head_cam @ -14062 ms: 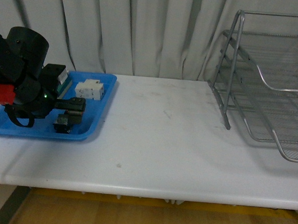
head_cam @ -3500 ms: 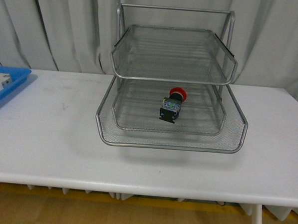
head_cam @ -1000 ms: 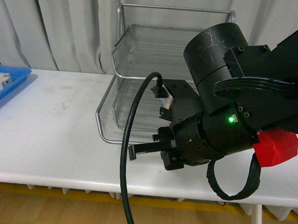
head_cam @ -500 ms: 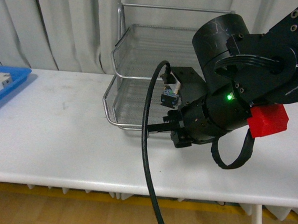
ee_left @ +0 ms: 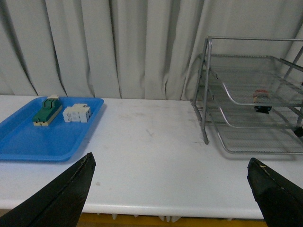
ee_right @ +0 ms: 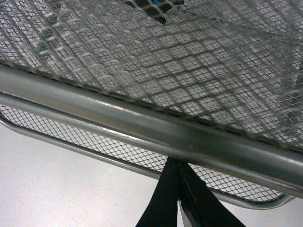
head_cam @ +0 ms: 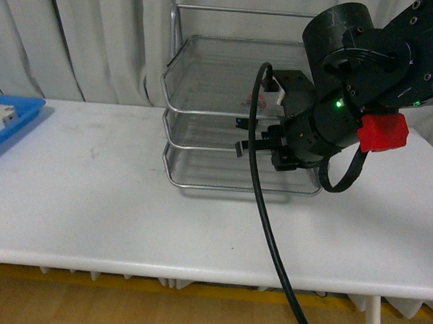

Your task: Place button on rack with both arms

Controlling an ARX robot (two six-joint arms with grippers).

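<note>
Middle shelf, pulled out a moment ago, now pushed flush into rack (head_cam: 203,143). Button (head_cam: 257,102) rests inside, upper centre. Right gripper (head_cam: 255,146) pressed together against shelf front. Left gripper (ee_left: 170,189) spread, idle. Placement looks near done.

A white table (head_cam: 127,201) bears the rack (head_cam: 203,143) and a blue tray (ee_left: 28,142).

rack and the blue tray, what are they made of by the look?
Rack: looks like bare silver metal, with fine wire mesh shelves on a smooth tubular frame that glints. Blue tray: probably moulded plastic, with uniform saturated colour, rounded raised rim and a slight sheen. Neither can be confirmed from looks alone.
</note>
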